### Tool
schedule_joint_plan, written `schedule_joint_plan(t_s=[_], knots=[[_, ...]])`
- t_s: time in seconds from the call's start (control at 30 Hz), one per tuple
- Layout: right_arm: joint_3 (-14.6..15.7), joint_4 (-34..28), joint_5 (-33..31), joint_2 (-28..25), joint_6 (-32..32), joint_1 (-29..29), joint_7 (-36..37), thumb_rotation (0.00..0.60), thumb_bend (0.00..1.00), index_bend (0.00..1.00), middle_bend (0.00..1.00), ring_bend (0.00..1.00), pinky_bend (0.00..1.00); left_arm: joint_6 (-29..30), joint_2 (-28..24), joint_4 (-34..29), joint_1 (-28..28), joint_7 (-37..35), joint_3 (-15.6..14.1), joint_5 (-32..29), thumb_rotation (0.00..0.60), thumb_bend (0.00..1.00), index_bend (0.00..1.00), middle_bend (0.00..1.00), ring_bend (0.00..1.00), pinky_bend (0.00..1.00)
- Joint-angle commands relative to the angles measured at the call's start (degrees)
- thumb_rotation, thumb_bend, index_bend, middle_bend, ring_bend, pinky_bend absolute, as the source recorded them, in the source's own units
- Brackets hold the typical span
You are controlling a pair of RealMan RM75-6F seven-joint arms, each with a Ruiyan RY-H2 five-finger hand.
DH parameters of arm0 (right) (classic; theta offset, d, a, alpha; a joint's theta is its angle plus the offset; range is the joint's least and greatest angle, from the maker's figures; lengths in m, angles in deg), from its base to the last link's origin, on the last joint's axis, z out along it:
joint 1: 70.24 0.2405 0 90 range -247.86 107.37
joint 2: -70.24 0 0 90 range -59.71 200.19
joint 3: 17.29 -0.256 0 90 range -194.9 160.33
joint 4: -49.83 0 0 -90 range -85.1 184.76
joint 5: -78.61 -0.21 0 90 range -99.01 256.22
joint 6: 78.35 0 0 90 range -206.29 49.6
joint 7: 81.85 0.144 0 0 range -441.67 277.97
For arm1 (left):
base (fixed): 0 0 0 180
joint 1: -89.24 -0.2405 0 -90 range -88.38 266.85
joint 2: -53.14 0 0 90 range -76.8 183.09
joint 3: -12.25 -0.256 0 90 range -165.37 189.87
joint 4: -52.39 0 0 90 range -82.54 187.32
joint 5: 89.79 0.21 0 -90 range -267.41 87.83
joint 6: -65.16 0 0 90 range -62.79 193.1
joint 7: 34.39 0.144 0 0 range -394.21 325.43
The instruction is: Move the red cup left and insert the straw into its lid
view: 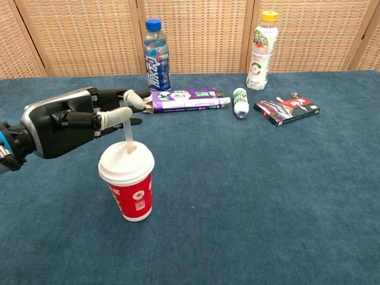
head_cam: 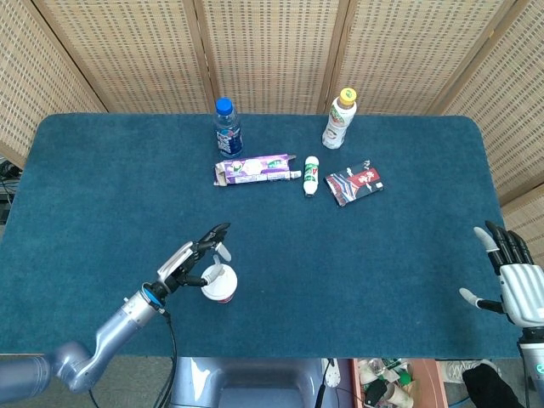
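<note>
The red cup (view: 132, 199) with its white lid (view: 126, 161) stands upright near the table's front left, also seen from above as the cup (head_cam: 218, 285). A white straw (view: 127, 134) rises from the lid's middle, with only a short length above it. My left hand (view: 71, 120) pinches the straw's top between thumb and a finger, the other fingers stretched out; in the head view the left hand (head_cam: 194, 263) sits just left of the cup. My right hand (head_cam: 515, 285) hovers at the table's front right edge, fingers spread, holding nothing.
Along the back stand a blue-capped bottle (view: 155, 54) and a yellow-capped bottle (view: 260, 50). In front of them lie a purple box (view: 181, 100), a small white bottle (view: 240, 102) on its side and a dark packet (view: 287, 108). The blue tablecloth (view: 267, 190) covers the whole table.
</note>
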Motion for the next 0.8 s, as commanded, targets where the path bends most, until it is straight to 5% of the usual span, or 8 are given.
schedule_joint_plan(t_s=[0.03, 0.1, 0.43, 0.8], knots=[[0.0, -0.1, 0.0, 0.0, 0.0, 0.0, 0.0, 0.600, 0.00, 0.00, 0.00, 0.00, 0.00, -0.4, -0.8, -0.1, 0.3, 0.4, -0.7, 1.2, 0.600, 0.48, 0.08, 0.00, 0.00, 0.00], [0.0, -0.1, 0.1, 0.0, 0.0, 0.0, -0.2, 0.600, 0.00, 0.00, 0.00, 0.00, 0.00, 0.2, -1.1, -0.1, 0.1, 0.8, -1.1, 2.0, 0.600, 0.45, 0.01, 0.00, 0.00, 0.00], [0.2, -0.7, 0.8, -0.1, 0.7, -0.2, -0.5, 0.600, 0.00, 0.00, 0.00, 0.00, 0.00, 7.9, -6.2, -2.9, -2.9, 3.1, -1.4, 4.7, 0.600, 0.33, 0.00, 0.00, 0.00, 0.00], [0.2, -1.7, 1.6, -0.3, 2.4, -0.8, -1.8, 0.600, 0.00, 0.00, 0.00, 0.00, 0.00, 19.3, -16.6, -9.7, -12.6, 32.5, -2.6, 2.0, 0.600, 0.14, 0.00, 0.00, 0.00, 0.00]])
